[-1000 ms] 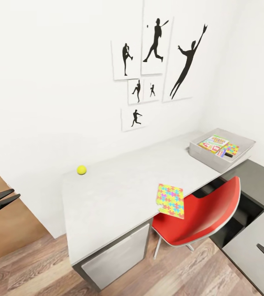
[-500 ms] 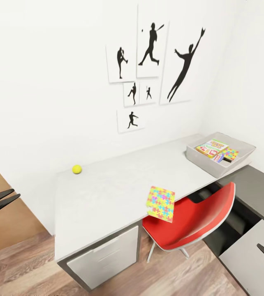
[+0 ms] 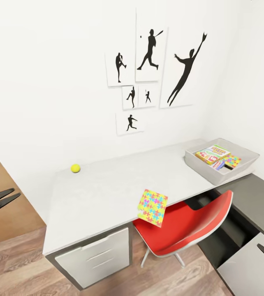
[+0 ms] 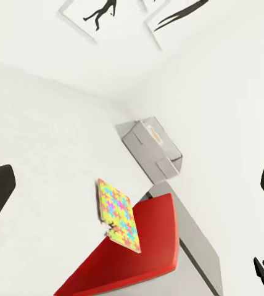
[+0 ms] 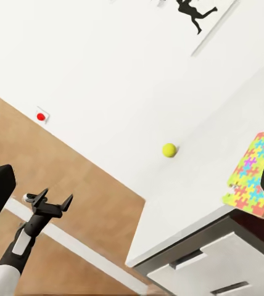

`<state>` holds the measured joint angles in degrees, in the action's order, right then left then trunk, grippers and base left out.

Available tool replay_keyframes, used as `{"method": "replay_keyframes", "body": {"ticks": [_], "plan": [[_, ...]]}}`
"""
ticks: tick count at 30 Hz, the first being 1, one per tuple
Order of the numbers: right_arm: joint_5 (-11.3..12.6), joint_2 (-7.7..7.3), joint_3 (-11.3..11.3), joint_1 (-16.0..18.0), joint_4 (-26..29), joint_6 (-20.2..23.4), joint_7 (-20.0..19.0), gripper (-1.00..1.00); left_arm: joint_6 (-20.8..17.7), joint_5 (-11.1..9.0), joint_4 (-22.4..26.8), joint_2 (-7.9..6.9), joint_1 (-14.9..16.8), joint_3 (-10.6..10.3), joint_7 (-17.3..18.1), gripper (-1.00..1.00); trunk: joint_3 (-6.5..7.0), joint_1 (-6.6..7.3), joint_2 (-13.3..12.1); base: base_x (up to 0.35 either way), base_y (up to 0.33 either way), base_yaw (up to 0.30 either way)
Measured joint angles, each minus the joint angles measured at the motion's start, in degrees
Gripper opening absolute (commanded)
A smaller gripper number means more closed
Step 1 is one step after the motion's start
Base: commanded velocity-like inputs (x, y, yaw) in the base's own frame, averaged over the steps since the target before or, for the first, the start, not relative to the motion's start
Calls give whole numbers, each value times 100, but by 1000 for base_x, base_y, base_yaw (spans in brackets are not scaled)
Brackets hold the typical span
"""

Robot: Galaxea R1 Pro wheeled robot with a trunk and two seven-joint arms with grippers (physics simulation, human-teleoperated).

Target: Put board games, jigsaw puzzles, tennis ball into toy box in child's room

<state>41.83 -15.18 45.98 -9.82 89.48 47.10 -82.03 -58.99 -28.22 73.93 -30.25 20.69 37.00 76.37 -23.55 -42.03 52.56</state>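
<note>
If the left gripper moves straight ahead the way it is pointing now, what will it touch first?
Probably the toy box on the table; it sits nearest the left wrist view's centre, though depth is unclear.

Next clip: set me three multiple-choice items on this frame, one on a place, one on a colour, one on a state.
1. Where does the tennis ball lie?
A. in the toy box
B. on the table by the wall
C. on the chair

2. What colour is the chair?
A. red
B. blue
C. black

3. How does the jigsaw puzzle at the table's front edge lie?
A. fully on the table
B. overhanging the edge
C. on the floor

Key: B, it rests on the table far from the toy box; A, its shell is red; B, it juts above the seat.
</note>
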Motion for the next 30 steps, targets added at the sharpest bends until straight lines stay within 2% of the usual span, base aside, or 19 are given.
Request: {"method": "replay_keyframes", "body": {"ticks": [15, 30], "plan": [[0, -1, 12, 0, 0, 0, -3, 100, 0, -1, 13, 2, 0, -4, -4, 100, 123, 0, 0, -1, -304, 160], [1, -5, 18, 0, 1, 0, 8, 100, 0, -2, 13, 2, -2, -9, 13, 100, 247, -1, 0, -73, -304, 159]]}}
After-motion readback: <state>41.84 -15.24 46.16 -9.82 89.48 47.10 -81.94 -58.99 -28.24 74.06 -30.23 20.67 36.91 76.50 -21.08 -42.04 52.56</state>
